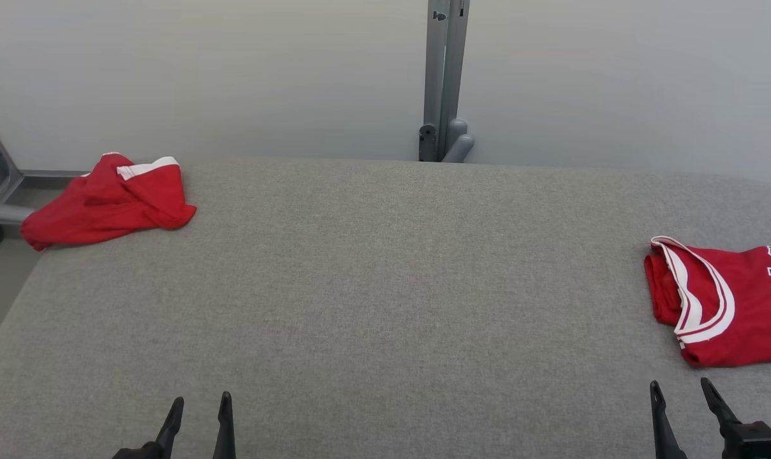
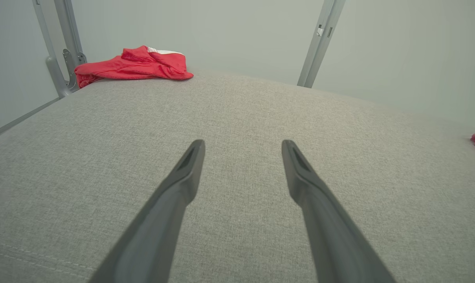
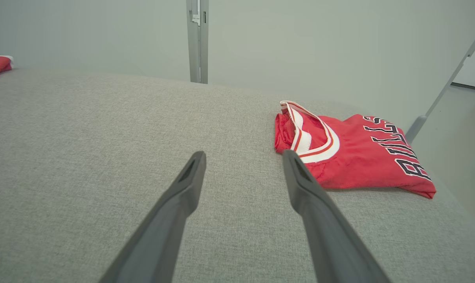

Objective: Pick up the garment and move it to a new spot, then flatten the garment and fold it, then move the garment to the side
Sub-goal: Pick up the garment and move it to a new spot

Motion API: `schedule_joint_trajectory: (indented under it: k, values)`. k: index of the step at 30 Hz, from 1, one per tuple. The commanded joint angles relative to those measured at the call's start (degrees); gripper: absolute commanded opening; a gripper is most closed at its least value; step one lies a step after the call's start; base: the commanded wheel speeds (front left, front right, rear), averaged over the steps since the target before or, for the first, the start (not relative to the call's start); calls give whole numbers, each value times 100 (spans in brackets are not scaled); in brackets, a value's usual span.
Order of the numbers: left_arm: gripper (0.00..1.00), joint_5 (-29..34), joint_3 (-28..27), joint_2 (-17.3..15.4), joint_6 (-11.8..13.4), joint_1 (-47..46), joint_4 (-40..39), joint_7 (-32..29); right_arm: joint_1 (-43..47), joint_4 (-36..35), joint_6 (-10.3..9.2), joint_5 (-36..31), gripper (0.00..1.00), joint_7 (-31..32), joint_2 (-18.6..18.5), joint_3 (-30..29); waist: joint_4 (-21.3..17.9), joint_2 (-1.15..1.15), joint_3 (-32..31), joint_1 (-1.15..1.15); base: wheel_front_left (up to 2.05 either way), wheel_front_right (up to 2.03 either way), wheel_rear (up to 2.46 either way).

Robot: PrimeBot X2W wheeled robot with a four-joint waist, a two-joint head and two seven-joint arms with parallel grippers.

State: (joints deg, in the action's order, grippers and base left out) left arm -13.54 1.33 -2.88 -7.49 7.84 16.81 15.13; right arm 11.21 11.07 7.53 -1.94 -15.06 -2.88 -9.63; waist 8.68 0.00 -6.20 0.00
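Garment (image 1: 108, 201) lies crumpled far left; folded jersey (image 1: 723, 306) at right; both jaws spread, empty.

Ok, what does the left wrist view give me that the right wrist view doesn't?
Left wrist view: the open left gripper, and the crumpled red garment whole at the far corner beside a grey frame post. Right wrist view: the open right gripper, and the folded red jersey close ahead of it, with its striped neckline and dark lettering plain. Shared: the grey fabric surface, nothing held, and each view catches the other garment as a red sliver at its edge.
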Motion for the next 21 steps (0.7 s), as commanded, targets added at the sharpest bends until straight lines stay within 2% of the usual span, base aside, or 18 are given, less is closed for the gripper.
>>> schedule_joint_trajectory:
  k: [1, 5, 9, 10, 14, 21]
  values:
    - [100, 26, 5, -32, 0, -83, 4, 0, 7, -8, -8, 29, 100, -14, -6, -15, 58, 0, -2, 0, 0, 0, 0]
    - [100, 55, -4, -39, 1, -142, -54, 0, 31, -18, -8, 71, 100, -14, -5, 48, 382, 0, -11, 0, 0, 0, 0]
    - [100, 92, -33, -79, 0, -169, -72, 0, -48, -30, -8, 119, 100, -15, -4, 168, 894, 0, -37, 0, 0, 0, 0]
    - [100, 92, -33, -79, 0, -169, -72, 0, -48, -30, -8, 119, 100, -15, -4, 168, 894, 0, -37, 0, 0, 0, 0]
    - [100, 126, -132, -153, 1, -95, -105, 1, -131, 15, -8, 195, 100, -15, -5, 398, 1472, 0, -53, 0, 0, 0, 0]
    - [100, 62, -646, -93, 0, 93, -300, 0, -663, 186, -9, 132, 100, -15, -13, 957, 1781, 0, 220, 0, 0, 0, 0]
